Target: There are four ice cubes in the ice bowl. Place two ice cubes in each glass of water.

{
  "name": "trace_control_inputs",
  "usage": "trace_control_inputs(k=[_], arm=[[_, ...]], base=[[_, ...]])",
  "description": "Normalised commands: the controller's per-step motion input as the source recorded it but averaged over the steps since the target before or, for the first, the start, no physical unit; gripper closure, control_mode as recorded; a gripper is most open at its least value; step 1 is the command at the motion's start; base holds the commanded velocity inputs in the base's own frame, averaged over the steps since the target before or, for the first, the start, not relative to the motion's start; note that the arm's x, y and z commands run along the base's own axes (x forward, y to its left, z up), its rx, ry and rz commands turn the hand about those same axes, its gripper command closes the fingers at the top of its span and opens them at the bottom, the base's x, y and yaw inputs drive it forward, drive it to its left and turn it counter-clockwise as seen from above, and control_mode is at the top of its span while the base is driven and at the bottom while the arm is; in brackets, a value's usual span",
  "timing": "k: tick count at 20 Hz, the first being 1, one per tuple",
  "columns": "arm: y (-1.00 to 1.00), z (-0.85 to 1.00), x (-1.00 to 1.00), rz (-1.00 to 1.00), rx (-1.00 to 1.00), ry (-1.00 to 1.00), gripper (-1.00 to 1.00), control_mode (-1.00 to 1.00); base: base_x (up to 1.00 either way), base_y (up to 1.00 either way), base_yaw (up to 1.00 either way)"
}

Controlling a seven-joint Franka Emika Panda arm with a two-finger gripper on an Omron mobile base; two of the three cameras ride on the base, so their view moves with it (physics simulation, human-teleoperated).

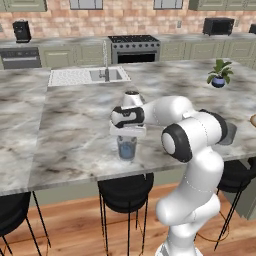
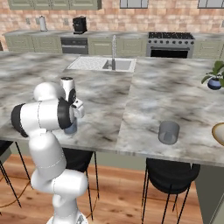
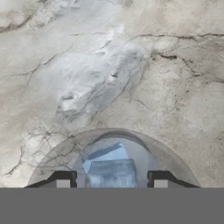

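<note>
On the marble island counter (image 1: 75, 125), the left glass of water (image 1: 127, 148) stands near the front edge, directly under the gripper (image 1: 127, 136). In the hand view this glass (image 3: 109, 151) fills the lower middle, and a pale blue ice cube (image 3: 109, 168) sits inside it, low between the two dark fingertips (image 3: 63, 180), which stand apart on either side with nothing pinched between them; the gripper (image 3: 111, 183) is open over the glass. From the right base view the same glass (image 2: 71, 127) is mostly hidden behind the white arm. Further right, the second glass of water (image 2: 169, 132) stands well apart, also near the counter's front edge. At the far right edge of that view a sliver of the ice bowl (image 2: 219, 133) shows; its contents cannot be made out. A potted plant (image 2: 215, 78) sits behind it.
</note>
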Motion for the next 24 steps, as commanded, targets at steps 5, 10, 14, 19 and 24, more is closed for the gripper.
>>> trace_control_inputs(k=[5, 10, 14, 19, 24], arm=[[0.0, 0.0, 0.0, -0.05, 0.0, 0.0, 1.0, -1.0], [0.0, 0.0, 0.0, -0.03, 0.0, 0.0, 1.0, -1.0], [0.0, 0.05, -0.04, 0.0, 0.0, 0.0, 1.0, -1.0], [0.0, 0.5, -0.3, 0.0, 0.0, 0.0, 1.0, -1.0], [-0.02, 0.72, -0.72, 0.0, 0.0, 0.0, -1.0, -1.0]], base=[[0.0, 0.0, 0.0], [0.0, 0.0, 0.0], [0.0, 0.0, 0.0], [0.0, 0.0, 0.0], [0.0, 0.0, 0.0]])
